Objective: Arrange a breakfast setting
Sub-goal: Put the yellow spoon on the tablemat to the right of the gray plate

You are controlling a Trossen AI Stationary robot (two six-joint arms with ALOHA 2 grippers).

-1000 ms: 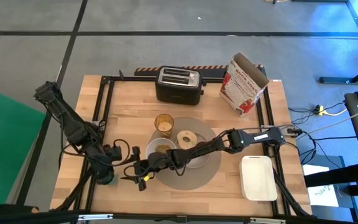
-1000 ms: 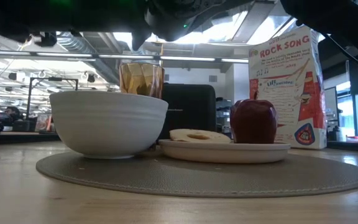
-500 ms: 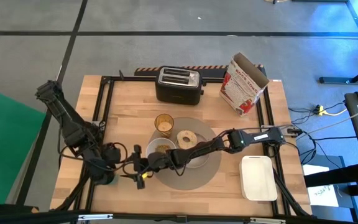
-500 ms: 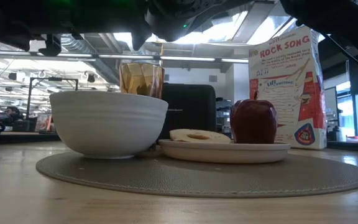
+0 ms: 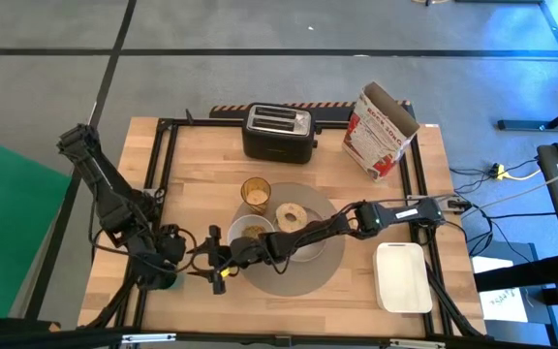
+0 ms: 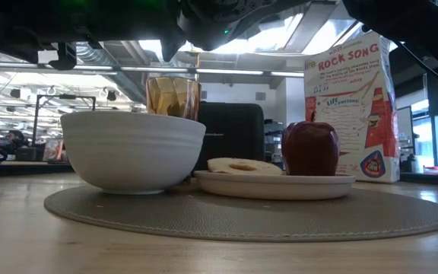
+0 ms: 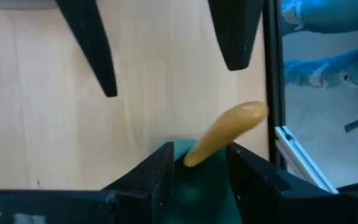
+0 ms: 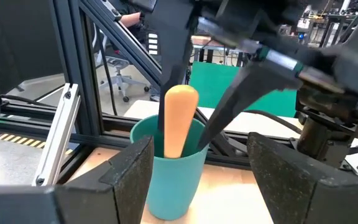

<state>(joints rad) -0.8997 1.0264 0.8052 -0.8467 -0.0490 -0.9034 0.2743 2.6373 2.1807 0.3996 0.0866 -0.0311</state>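
Note:
The small green cup [image 8: 169,168] stands on the table near its left front, with the orange-handled spoon [image 8: 179,118] upright in it. My left gripper [image 7: 201,171] reaches down over the cup and is part open. My right gripper [image 8: 197,186] is open, level with the cup and just right of it, fingers apart and touching nothing. On the round grey placemat [image 5: 294,279] sit the white bowl [image 6: 131,148], the amber tumbler [image 5: 255,194], and the white plate [image 6: 272,184] with the bagel [image 5: 291,215] and the red apple [image 6: 310,148]. My left gripper has the spoon's handle between its two fingers [image 7: 151,180], coming from above at a slant. The cup stands upright on the table. The spoon handle [image 7: 225,134] sticks out between the fingers. Whether a finger is inside the rim, I cannot tell.
A black toaster [image 5: 279,131] and a cereal box [image 5: 381,131] stand at the far edge. A white rectangular tray [image 5: 402,276] lies at the right front. The table's black frame rail [image 7: 272,93] runs close beside the cup.
My left gripper has barely moved, staying at the green cup. My right gripper has kept still beside the cup.

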